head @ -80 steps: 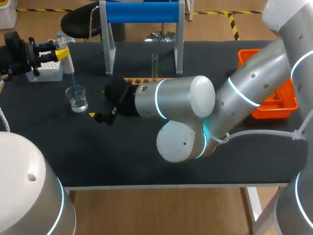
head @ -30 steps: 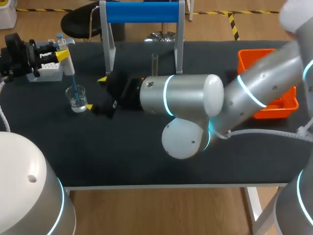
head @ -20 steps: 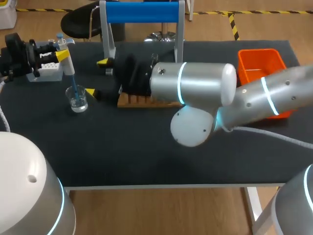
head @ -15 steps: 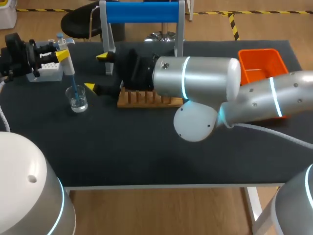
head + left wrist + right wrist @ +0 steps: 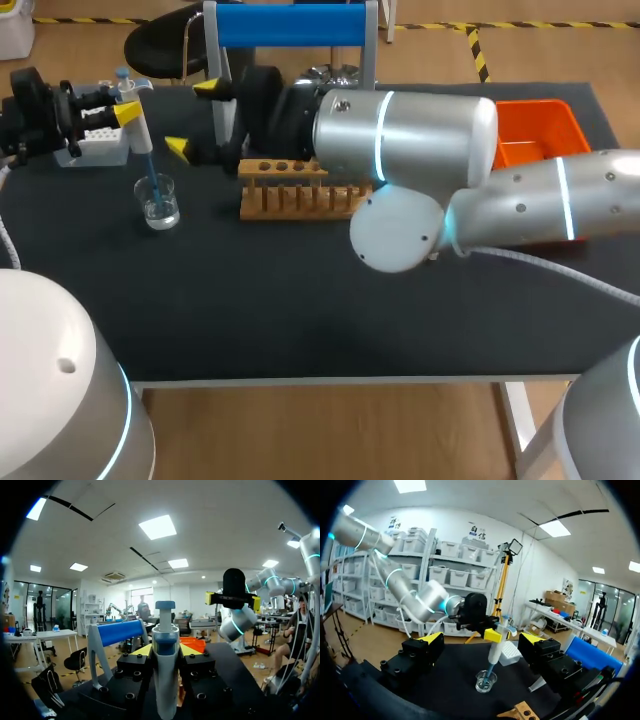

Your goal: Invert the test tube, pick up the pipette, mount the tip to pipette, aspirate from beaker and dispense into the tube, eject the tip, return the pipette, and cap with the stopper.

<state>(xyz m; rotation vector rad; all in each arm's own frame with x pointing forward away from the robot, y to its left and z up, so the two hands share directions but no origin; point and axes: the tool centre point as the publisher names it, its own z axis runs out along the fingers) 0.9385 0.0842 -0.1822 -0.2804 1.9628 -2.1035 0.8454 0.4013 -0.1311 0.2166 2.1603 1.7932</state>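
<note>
Lifts the right arm (image 5: 420,130) almost straight up, taking the right gripper (image 5: 192,118) from low on the cloth just beside the beaker (image 5: 160,208) to a raised spot seen against the left post of the blue-topped stand (image 5: 290,25). Leaves its fingers spread wide with nothing between them; confirms this in the right wrist view, where the open span frames the beaker and the pipette (image 5: 138,128) ahead. Uncovers the wooden rack (image 5: 292,188) in doing so, now in plain sight with its row of holes, and more of the orange bin (image 5: 535,120) on the right. Screens, on the other hand, the place where the test tube stood in the rack: cannot find the tube in any present view, presumably behind the arm's thick grey link. Keeps the left gripper (image 5: 127,108) exactly where it was, clamped on the pipette body from both sides, with the blue tip (image 5: 152,180) dipped into the beaker and the tip box (image 5: 95,145) just beyond. Suggests that aspirating is the step in hand, and that the right arm is moving to the top of the pipette to work its plunger. Calls next for bringing the right gripper to the plunger, with the tip kept in the beaker without knocking its rim, and for locating the tube's mouth.
</note>
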